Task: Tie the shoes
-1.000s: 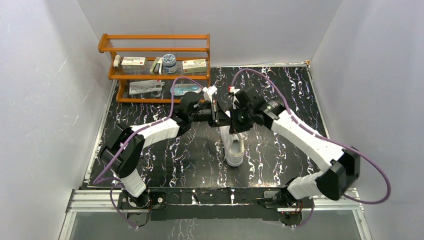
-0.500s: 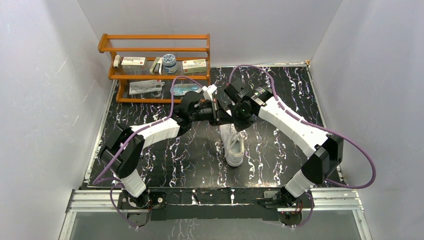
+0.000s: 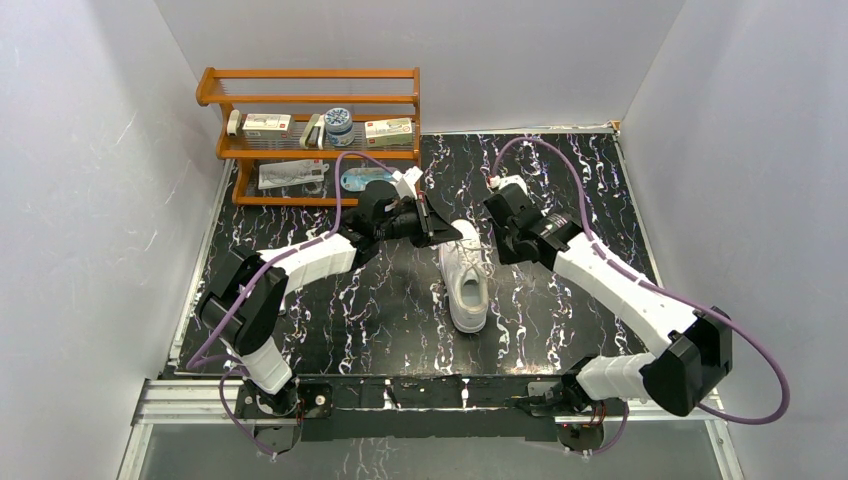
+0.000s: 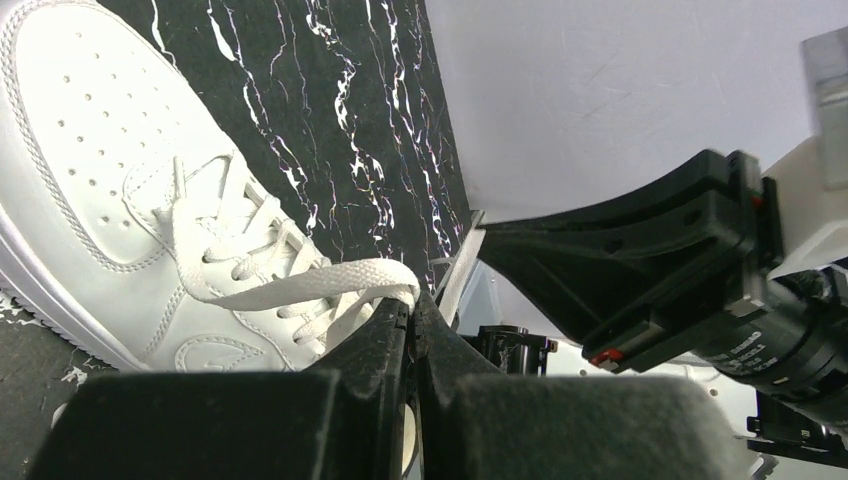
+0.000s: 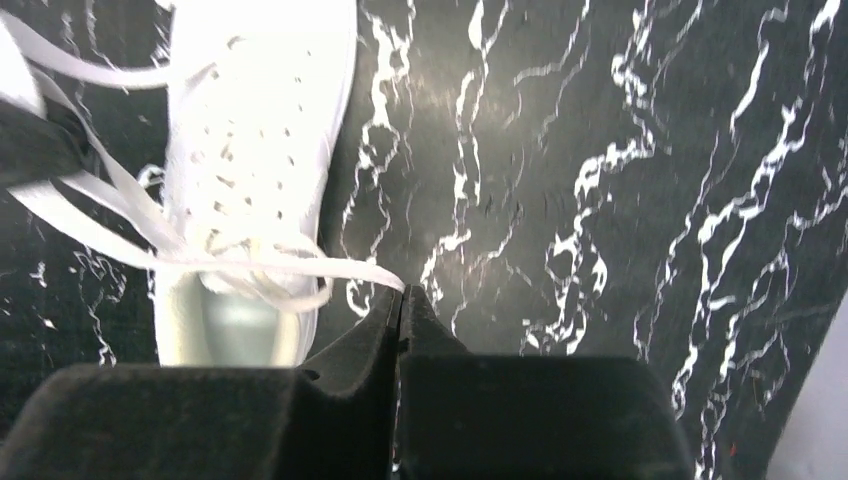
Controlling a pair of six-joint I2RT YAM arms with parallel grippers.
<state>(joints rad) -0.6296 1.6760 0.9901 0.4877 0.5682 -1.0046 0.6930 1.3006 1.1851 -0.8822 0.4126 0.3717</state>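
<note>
- The all-white low-top sneaker lies in the middle of the black marbled counter, heel near.
- The left end effector is clenched on one white lace.
- The right end effector pinches the other lace.

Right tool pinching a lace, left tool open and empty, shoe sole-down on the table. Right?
No: the left tool is also shut on a lace, clear in the left wrist view. The rest holds: the right tool pinches the other lace, and the shoe sits sole-down on the table.
</note>
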